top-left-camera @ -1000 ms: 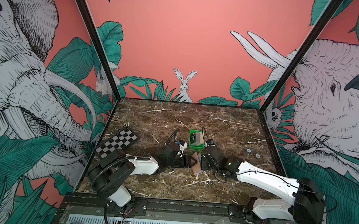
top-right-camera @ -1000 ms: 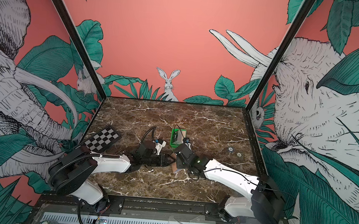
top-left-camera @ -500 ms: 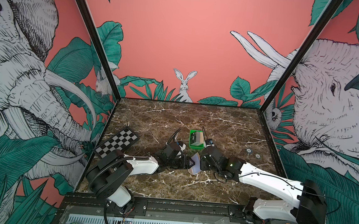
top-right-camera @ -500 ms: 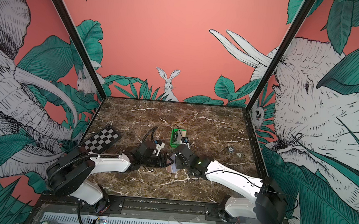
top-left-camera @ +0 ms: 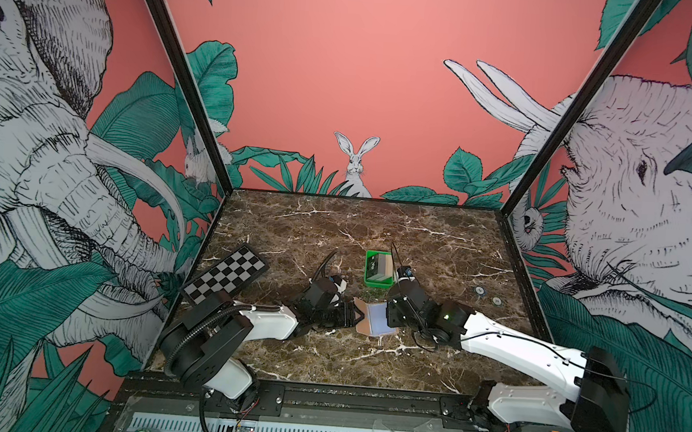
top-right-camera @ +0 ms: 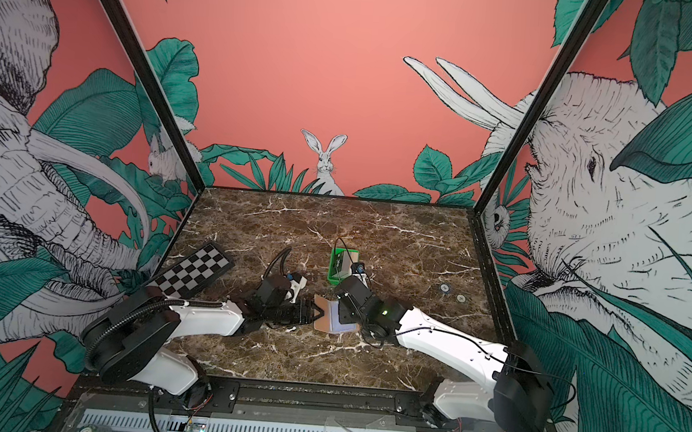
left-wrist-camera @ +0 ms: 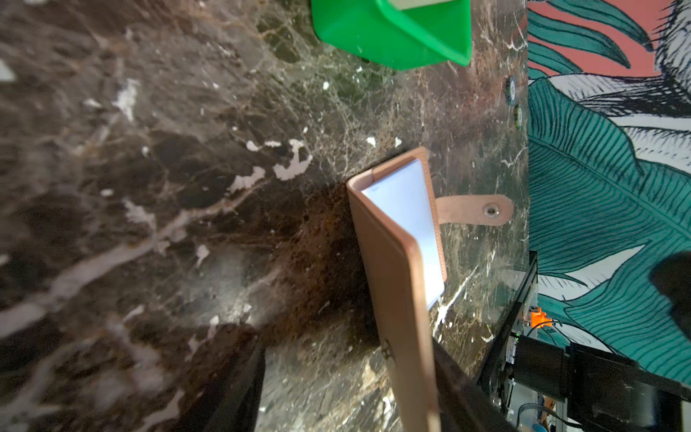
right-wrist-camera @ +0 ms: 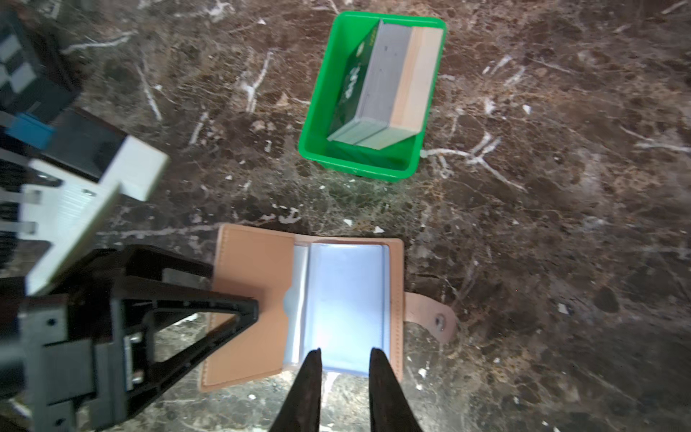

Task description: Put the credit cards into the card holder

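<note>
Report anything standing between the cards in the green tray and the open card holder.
Nothing visible lies on the marble between the green tray and the card holder. At the holder itself, the light blue plastic sleeves are still empty, and the right end effector has its tips at the sleeves' edge.

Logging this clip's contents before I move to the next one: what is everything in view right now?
card holder: one, tan, open at the table's front middle, one flap raised.
light blue plastic sleeves: empty, in the holder.
green tray: one, behind the holder.
cards in the tray: leaning stack, number unclear, grey and tan edges.
checkerboard: one, black and white, table's left.
small discs: two, round, table's right.
table: one, brown marble.
left gripper: black, open, astride the raised flap.
right gripper: black, slightly open, tips over the sleeves' near edge.
</note>
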You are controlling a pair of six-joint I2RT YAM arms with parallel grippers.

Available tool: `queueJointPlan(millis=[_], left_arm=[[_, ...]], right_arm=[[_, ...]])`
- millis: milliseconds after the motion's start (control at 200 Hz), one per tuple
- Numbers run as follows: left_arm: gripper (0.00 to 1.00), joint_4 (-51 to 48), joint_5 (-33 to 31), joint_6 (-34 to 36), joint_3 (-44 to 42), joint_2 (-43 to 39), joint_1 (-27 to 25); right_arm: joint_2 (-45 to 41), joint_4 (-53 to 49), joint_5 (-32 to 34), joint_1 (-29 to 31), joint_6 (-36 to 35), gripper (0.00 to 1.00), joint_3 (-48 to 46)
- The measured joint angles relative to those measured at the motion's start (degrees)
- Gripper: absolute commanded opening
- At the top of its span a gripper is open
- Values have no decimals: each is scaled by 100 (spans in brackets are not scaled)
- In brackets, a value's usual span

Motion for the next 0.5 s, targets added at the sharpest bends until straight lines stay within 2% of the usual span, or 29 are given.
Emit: queueJointPlan(millis=[190, 395, 500], left_arm=[[66, 61, 120, 0, -37, -2, 109], [64, -90, 208, 55, -120, -267, 262], [58, -210, 240, 98, -120, -415, 337]], right_arm=[[778, 822, -876, -13, -33, 9, 20], [1353, 1320, -1386, -13, 46, 6, 17], [1482, 1558, -1563, -24, 63, 4, 17]])
